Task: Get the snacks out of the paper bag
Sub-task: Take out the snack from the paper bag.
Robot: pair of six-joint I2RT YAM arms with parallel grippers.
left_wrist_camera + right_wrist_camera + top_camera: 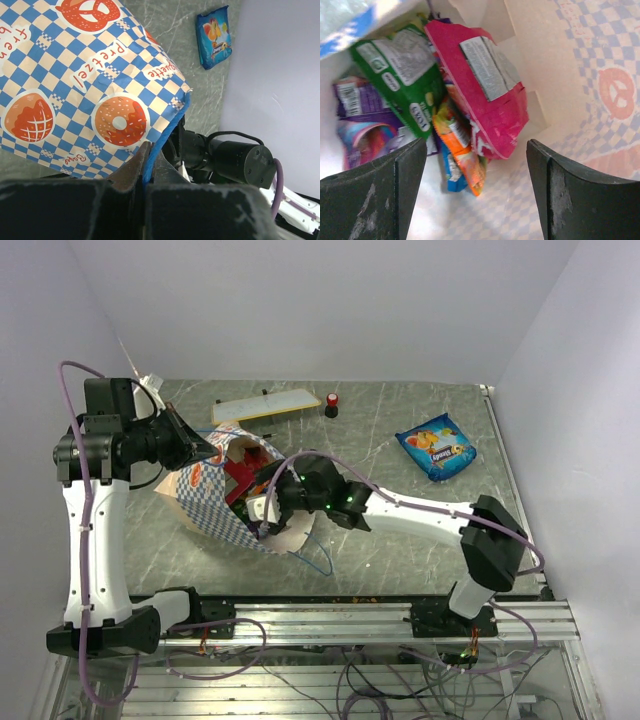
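The checkered paper bag (212, 506) lies on its side, mouth toward the right arm. My left gripper (203, 447) is shut on its blue cord handle (166, 131), holding the rim up; the bag's printed side (75, 75) fills the left wrist view. My right gripper (262, 502) is open inside the bag's mouth. In the right wrist view its open jaws (476, 145) frame the snacks against the cream lining (555, 65): a magenta packet (490, 95), a green one (402, 70), an orange one (465, 152), a blue one (451, 172). One blue snack packet (435, 445) lies on the table, also in the left wrist view (214, 36).
A flat white yellow-edged board (265, 405) and a small red-and-black knob (331, 403) lie at the back of the table. A loose blue cord (318, 558) trails by the bag's mouth. Walls close in on the left, back and right. The right arm's black motor (240, 161) is beside the bag.
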